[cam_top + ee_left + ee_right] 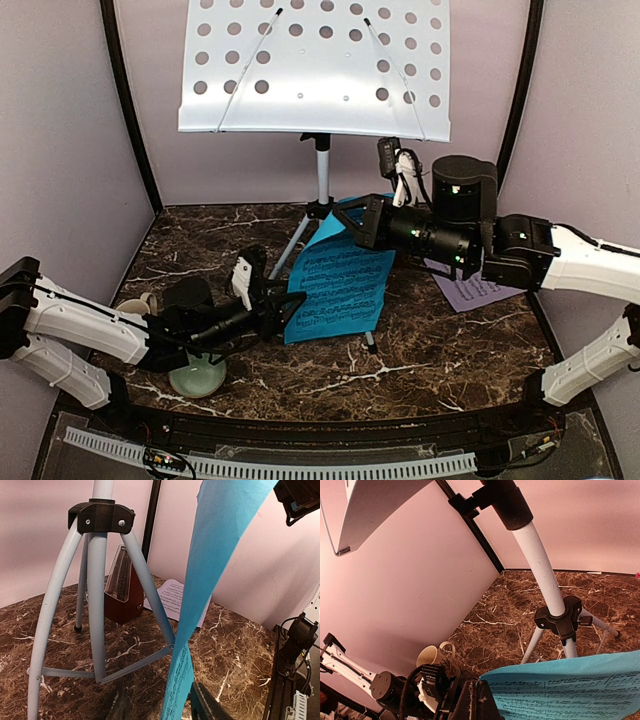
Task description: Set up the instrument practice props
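R gripper (353, 224): jaws pressed together on the top corner of the blue sheet (340, 285). In the R wrist view the paper's edge sits pinched right at the dark fingers (472, 705).

L gripper (288, 306): jaws apart, w/ the sheet's lower L edge running down btwn them. In the L wrist view one finger (204, 704) is against the paper and the other stands off it w/ a gap, so no clamp there.

The sheet hangs slanted btwn the two grippers, top end high by the R one, bottom end low by the L one. It is in front of the tripod legs and below the desk. Whether its bottom edge touches the table (450, 350) can't be told.

Writing: black printed staves and notes in several rows across the blue face, too small to read a title or any words.

Music stand (322, 175): upright at back centre, w/ silver pole, black collar and three legs spread. Its white perforated desk (310, 70) sits tilted at the top.

Metronome (120, 592): dark red pyramid, upright behind the legs, near the back wall.

Pink page (468, 292): flat on the table, R side, partly under the R arm, just beside the metronome. It has printed notation, not readable.

Far L: beige mug (135, 303) and pale green bowl (197, 380), by the L arm, well apart from the stand.
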Controlling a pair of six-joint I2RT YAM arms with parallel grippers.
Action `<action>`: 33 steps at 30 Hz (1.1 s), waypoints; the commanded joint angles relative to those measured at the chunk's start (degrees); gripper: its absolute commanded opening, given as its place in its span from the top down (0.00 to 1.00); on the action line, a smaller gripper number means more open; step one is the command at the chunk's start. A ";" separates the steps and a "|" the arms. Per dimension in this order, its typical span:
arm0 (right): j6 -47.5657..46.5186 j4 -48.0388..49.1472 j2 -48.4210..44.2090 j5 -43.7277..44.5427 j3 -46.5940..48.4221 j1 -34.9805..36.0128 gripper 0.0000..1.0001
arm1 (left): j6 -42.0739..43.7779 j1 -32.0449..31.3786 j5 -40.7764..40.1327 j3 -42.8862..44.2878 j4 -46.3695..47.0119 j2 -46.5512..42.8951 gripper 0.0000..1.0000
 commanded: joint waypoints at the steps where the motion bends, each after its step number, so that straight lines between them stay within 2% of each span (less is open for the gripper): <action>1: 0.29 2.98 -0.04 0.49 0.38 0.53 1.00 | -0.52 0.54 2.03 0.15 2.03 -1.02 0.56; 24: 0.38 3.74 2.33 -1.78 1.10 0.49 1.00 | 8.64 0.61 3.25 14.06 -9.49 1.89 0.55; 27: 0.46 3.79 2.35 -2.10 1.13 0.54 1.00 | 9.06 0.61 3.03 14.82 -10.19 2.15 0.63; 28: 0.47 3.73 2.29 -2.18 1.01 0.49 1.00 | 9.09 0.61 3.18 15.07 -10.50 2.03 0.69; 30: 0.27 3.66 1.89 -2.15 0.68 0.47 1.00 | 9.07 0.61 3.87 15.22 -10.93 1.41 0.89; 31: 0.01 3.70 1.52 -2.09 0.44 0.45 0.96 | 8.92 0.61 4.07 15.18 -11.27 0.84 0.99; 32: -0.41 3.68 0.88 -2.03 0.05 0.32 0.89 | 8.65 0.61 4.29 15.11 -11.60 0.20 1.00; 33: -0.89 3.47 0.10 -2.02 -0.46 0.17 0.77 | 8.59 0.62 5.10 14.78 -12.02 -0.84 1.00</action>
